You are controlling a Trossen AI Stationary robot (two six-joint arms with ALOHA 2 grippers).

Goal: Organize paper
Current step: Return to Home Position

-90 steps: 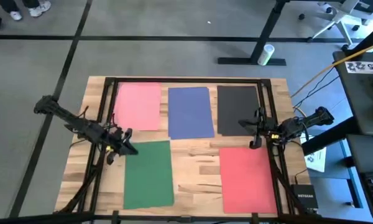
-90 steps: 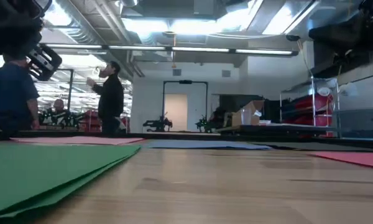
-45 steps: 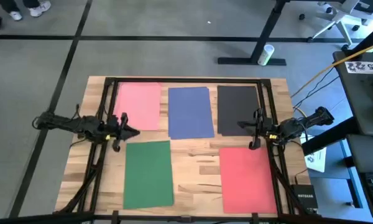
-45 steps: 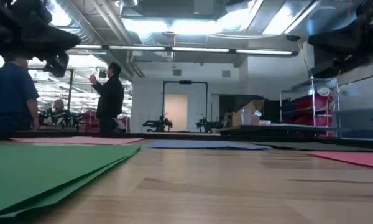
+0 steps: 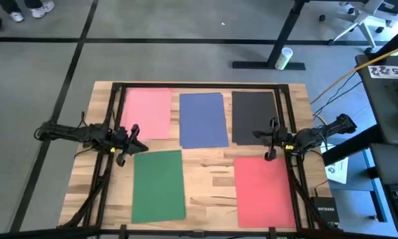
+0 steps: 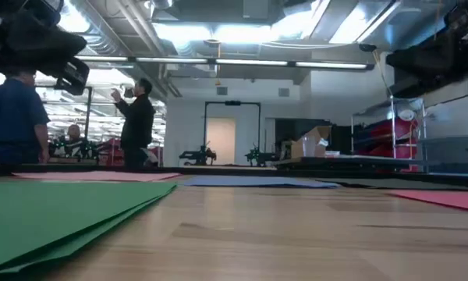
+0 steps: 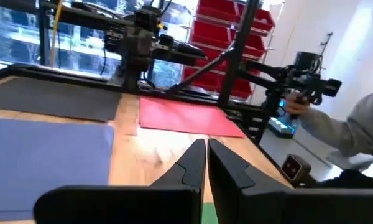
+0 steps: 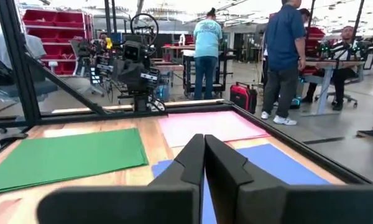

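1. Green paper (image 5: 158,186): near-left on the wooden table (image 5: 212,176), lying flat with edges squared; the low view shows several sheets layered
2. Red paper (image 5: 264,191): near-right, flat, well apart from the green
3. Left gripper (image 7: 206,152): fingers pressed together, holding nothing; it hangs over the table's left side, between the green paper and the pink, just beside the green's far-left corner
4. Right gripper (image 8: 204,146): fingers pressed together, empty; it hangs over the right side, between the red paper and the black
5. Pink paper (image 5: 148,113): far-left, flat
6. Blue paper (image 5: 203,119): far-middle, just beside the pink, not touching it
7. Black paper (image 5: 253,117): far-right, just beside the blue
8. Step in hand, as judged: sorting by colour looks complete, and both arms are parking
9. Next move calls for: drawing each arm to rest clear of the sheets, lifted enough that no finger drags a corner
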